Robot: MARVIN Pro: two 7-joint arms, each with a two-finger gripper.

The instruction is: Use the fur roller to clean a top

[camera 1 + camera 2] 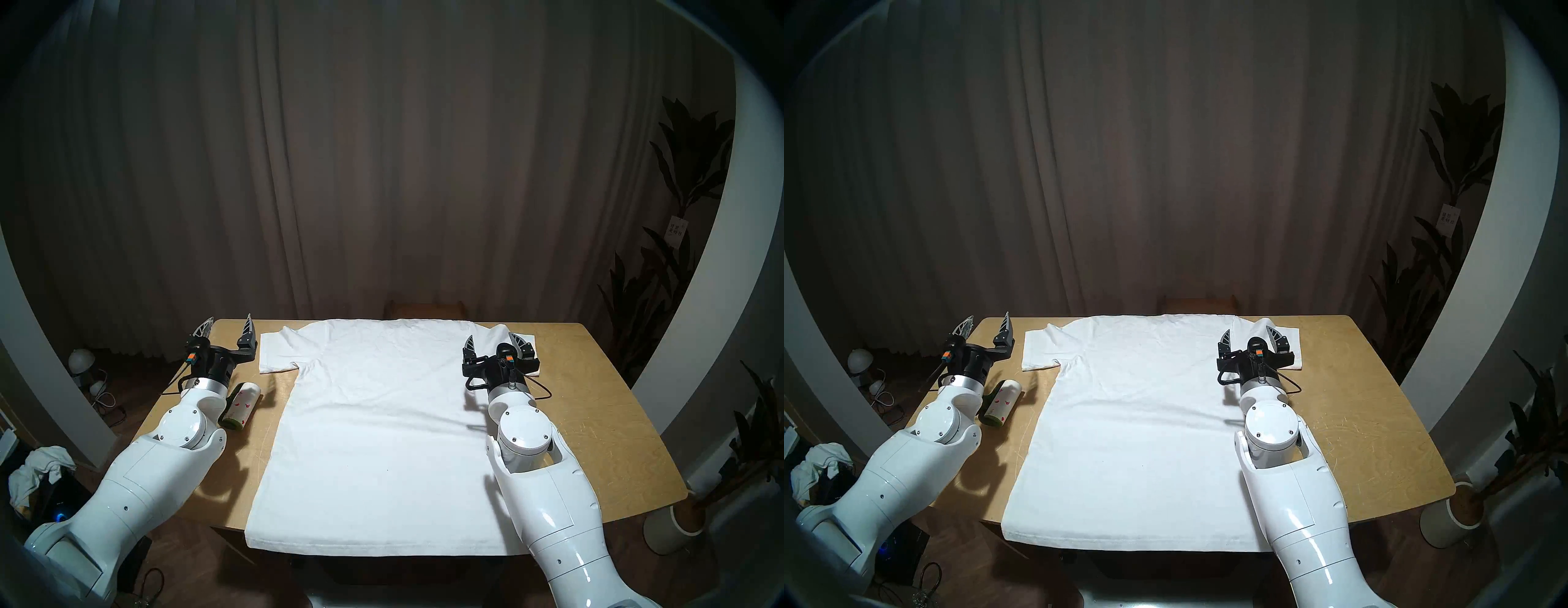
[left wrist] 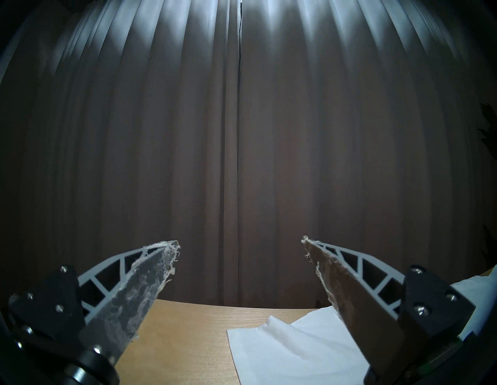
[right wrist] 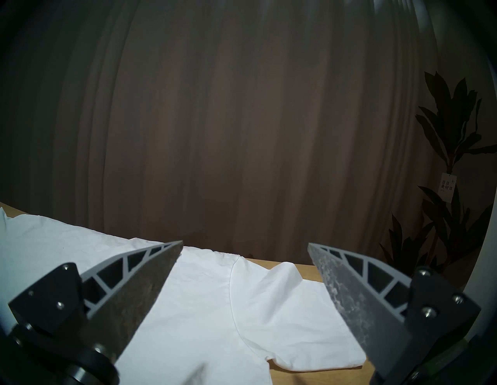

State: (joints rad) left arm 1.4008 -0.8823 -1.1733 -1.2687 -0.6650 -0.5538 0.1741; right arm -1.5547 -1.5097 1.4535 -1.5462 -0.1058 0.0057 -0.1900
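A large white T-shirt (image 1: 373, 424) lies spread flat over the middle of the wooden table (image 1: 594, 416), its hem hanging over the front edge. The fur roller (image 1: 242, 404), white with small red marks and a dark green end, lies on the table left of the shirt, below and just right of my left wrist. My left gripper (image 1: 229, 325) is open and empty, above the table's far left corner beside the shirt's left sleeve (image 2: 290, 349). My right gripper (image 1: 494, 339) is open and empty, above the shirt's right shoulder and sleeve (image 3: 295, 322).
A curtain (image 1: 382, 148) hangs behind the table. A potted plant (image 1: 679, 509) stands on the floor to the right. Lamps, cables and crumpled cloth (image 1: 38, 467) lie on the floor to the left. A wooden stool top (image 1: 424, 306) shows behind the table's far edge.
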